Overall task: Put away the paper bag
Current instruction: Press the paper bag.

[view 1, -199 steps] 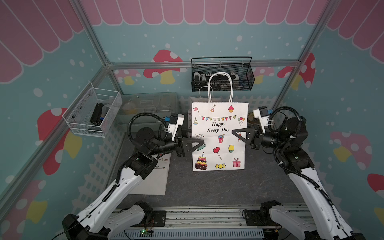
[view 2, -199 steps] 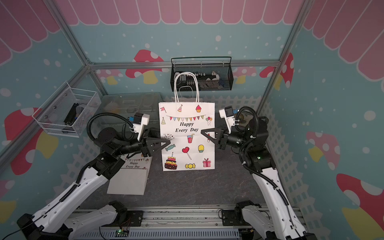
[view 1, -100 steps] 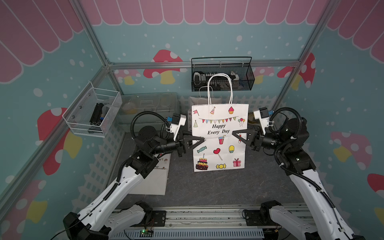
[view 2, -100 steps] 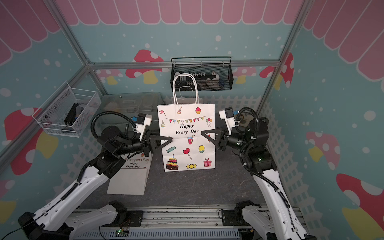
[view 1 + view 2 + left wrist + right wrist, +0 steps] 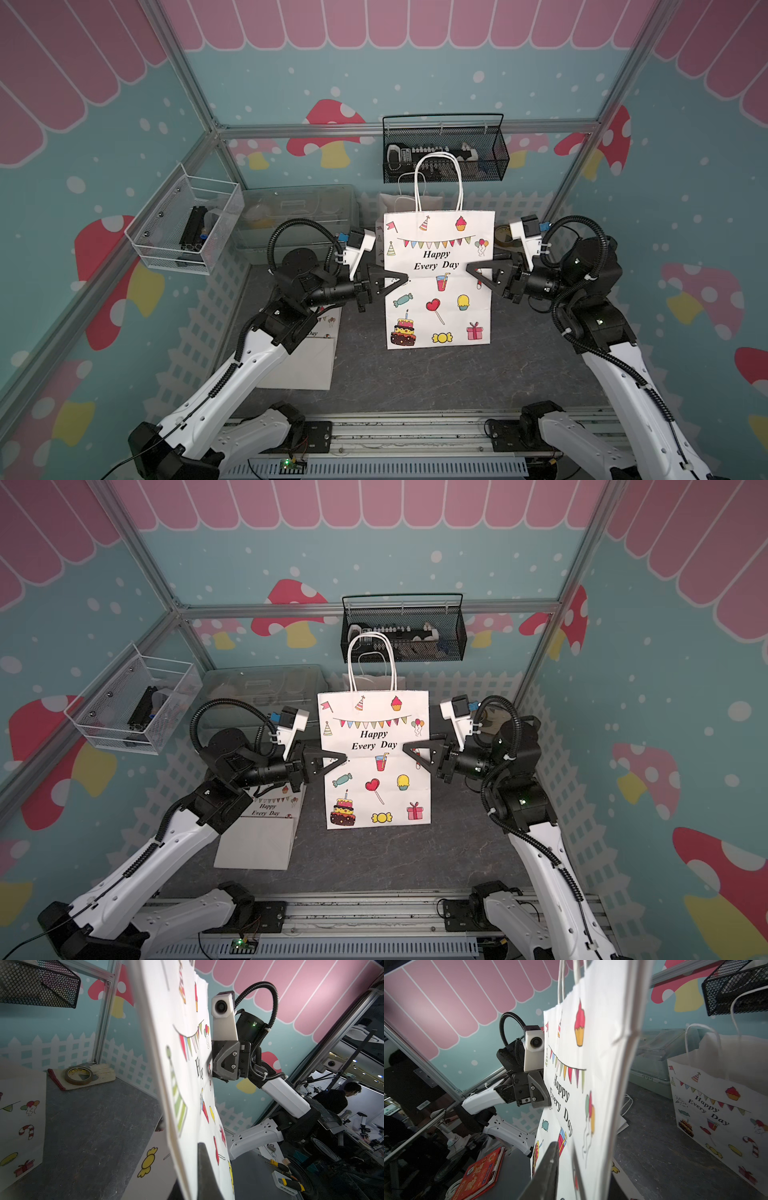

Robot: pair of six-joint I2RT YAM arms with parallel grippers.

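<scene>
Here we see the paper bag held upright in the air above the middle of the dark table, its printed face toward the camera in both top views and its white cord handles pointing up. We find the left gripper pinched shut on the bag's left edge, about halfway up; in the left wrist view one dark finger lies flat against the paper. The right gripper sits astride the opposite edge at the same height, yet its jaws stand a little apart. In the right wrist view we make out a sliver of gap between its near finger and the paper, so we cannot say it grips anything. Behind the bag a second bag of the same print stands near the back wall, below a black wire basket. A third bag lies flat on the table beneath the left arm.
</scene>
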